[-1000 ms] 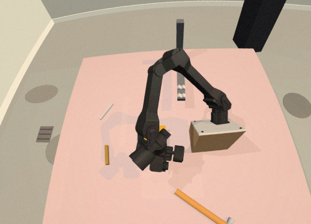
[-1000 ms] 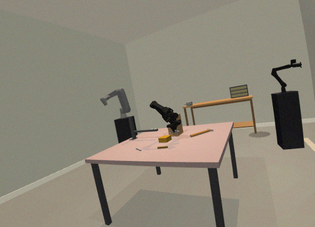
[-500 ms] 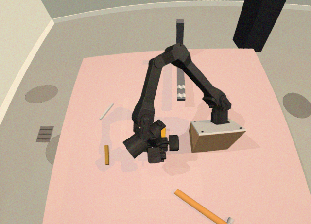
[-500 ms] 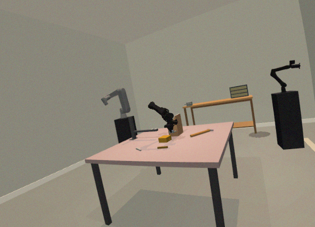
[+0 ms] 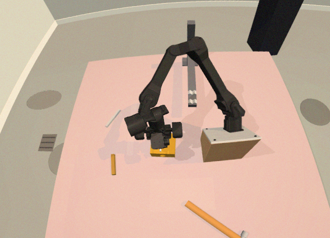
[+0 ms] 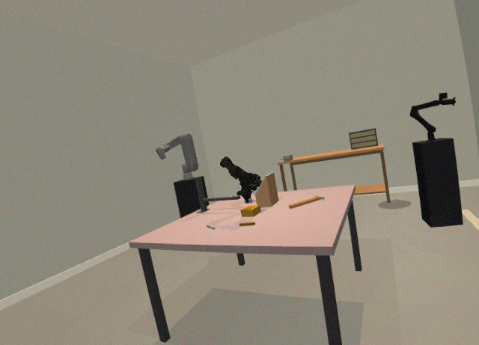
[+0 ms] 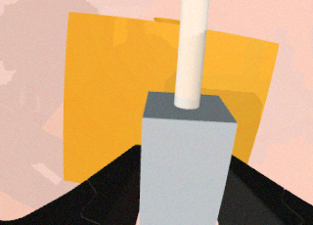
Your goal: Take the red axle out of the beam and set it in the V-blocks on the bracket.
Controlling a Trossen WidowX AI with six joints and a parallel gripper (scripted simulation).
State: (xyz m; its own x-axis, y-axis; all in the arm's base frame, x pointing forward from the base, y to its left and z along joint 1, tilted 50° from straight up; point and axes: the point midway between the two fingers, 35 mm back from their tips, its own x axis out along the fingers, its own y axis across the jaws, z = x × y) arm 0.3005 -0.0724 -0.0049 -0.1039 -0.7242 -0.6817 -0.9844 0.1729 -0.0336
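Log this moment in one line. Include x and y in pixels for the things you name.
gripper [image 5: 160, 146] [image 6: 247, 200] [image 7: 178, 157]: shut on grey block with pale pin [image 5: 160, 150] [image 7: 188, 161] | position: above yellow block [image 5: 170, 148] [image 6: 250, 211] [image 7: 108, 98] | red axle: not visible | V-blocks [image 5: 192, 100]: no axle
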